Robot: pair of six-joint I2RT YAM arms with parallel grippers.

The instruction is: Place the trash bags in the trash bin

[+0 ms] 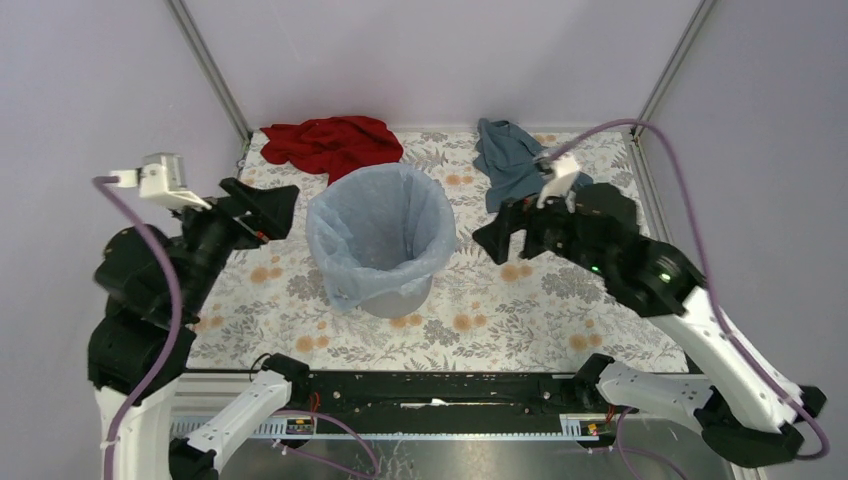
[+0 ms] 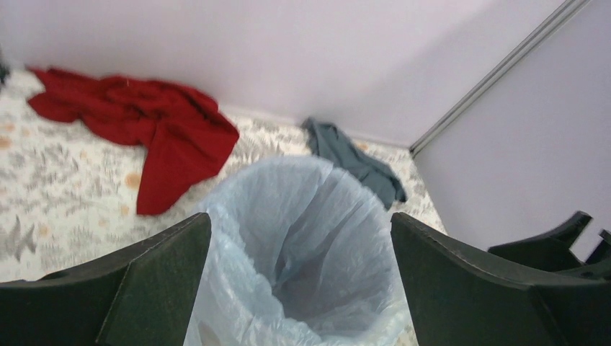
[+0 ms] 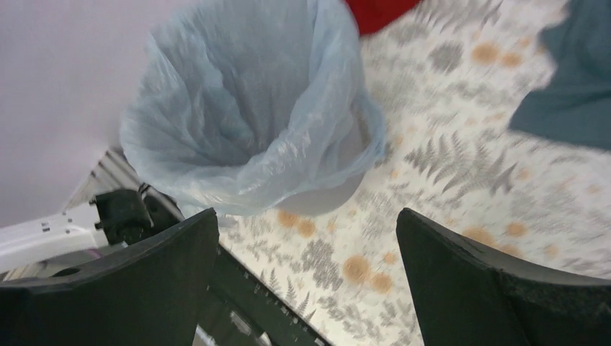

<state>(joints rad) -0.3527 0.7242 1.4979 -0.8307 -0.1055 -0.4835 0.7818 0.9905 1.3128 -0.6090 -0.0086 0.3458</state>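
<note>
The grey trash bin (image 1: pixel 398 300) stands mid-frame in the top view. The pale blue trash bag (image 1: pixel 380 220) lines it, apparently cuffed over the rim. The film looks light, limp and slippery, so pinch the loose overhang. Left gripper (image 1: pixel 283 213) and right gripper (image 1: pixel 490 245) flank it, jaws spread, empty.

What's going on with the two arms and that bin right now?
The pale blue trash bag already lines the grey trash bin, its film folded out over the rim and hanging lowest on the near left side. The left gripper and right gripper flank the bin, both open and holding nothing, clear of the bag. A red cloth and a teal cloth lie untouched at the far edge of the table.
</note>
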